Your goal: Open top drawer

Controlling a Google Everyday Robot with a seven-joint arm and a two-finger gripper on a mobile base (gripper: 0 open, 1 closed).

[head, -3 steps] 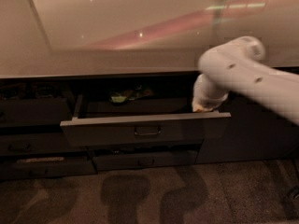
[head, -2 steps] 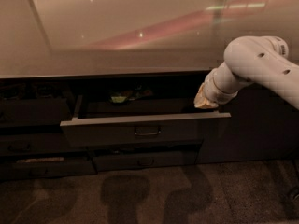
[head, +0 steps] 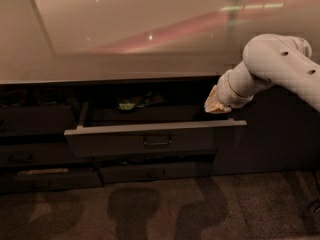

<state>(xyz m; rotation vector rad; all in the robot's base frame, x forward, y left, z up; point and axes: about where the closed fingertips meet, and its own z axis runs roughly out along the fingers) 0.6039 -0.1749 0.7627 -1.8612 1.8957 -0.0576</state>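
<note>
Shiny and pale, a big counter top (head: pixel 140 29) fills the far part of the camera view. It has pink streaks of light on it. Under its edge runs a row of dark drawers.

The top drawer (head: pixel 115 144) sits in the middle. It is pulled out toward the near side, so you can look down into it. A pale rim runs along the top of its front, and a dark loop handle (head: pixel 157 141) sits in the middle of the front. Far back inside lie some small green and yellow things (head: pixel 134 103). It is hard to tell what they are.

Below it is a shorter dark drawer (head: pixel 155 173), set further back. On the left is another stack of dark drawers (head: pixel 35 121).

A thick white arm (head: pixel 277 66) comes in from the right. The gripper (head: pixel 217 105) at its end hangs just above the right end of the top drawer's rim. I cannot tell if it touches the rim, but it is shut.

Nearest is a dark floor (head: pixel 250 209) with soft shadows on it.
</note>
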